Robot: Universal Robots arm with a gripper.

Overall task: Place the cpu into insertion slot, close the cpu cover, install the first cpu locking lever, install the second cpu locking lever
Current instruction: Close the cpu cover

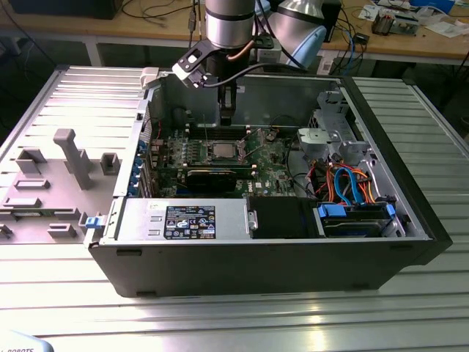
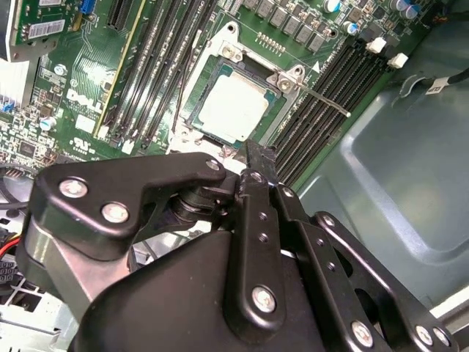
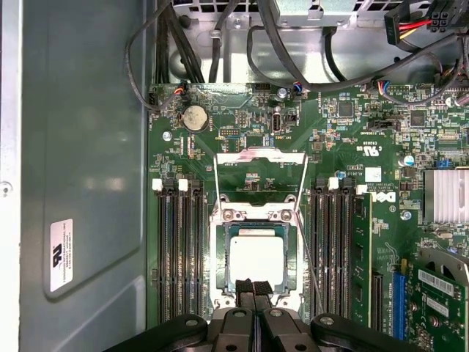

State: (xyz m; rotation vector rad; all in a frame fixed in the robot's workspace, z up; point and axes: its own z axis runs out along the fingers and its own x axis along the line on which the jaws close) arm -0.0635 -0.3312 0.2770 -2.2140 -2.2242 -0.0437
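Note:
The cpu [image 3: 256, 258], a silvery square chip, lies flat in the insertion slot [image 3: 218, 273] on the green board. The cpu cover [image 3: 256, 217], a thin metal frame, stands open beyond the chip. Two thin wire locking levers stand loose: one lever [image 3: 217, 183] on one side of the slot and another lever [image 3: 314, 265] on the other, the latter sticking out as a rod [image 2: 327, 101]. My gripper [image 3: 253, 287] hovers just over the slot's edge, its black fingers shut together on nothing. In the exterior view my gripper [image 1: 226, 121] hangs above the cpu [image 1: 222, 152].
Rows of black memory slots [image 3: 179, 257] flank the slot on both sides. A long black card [image 1: 211, 177] lies in front of it, with cables [image 1: 344, 183] and a drive cage [image 1: 330, 139] to the exterior view's right. The case walls [image 1: 242, 257] enclose everything. A grey fixture plate [image 1: 58, 176] lies outside.

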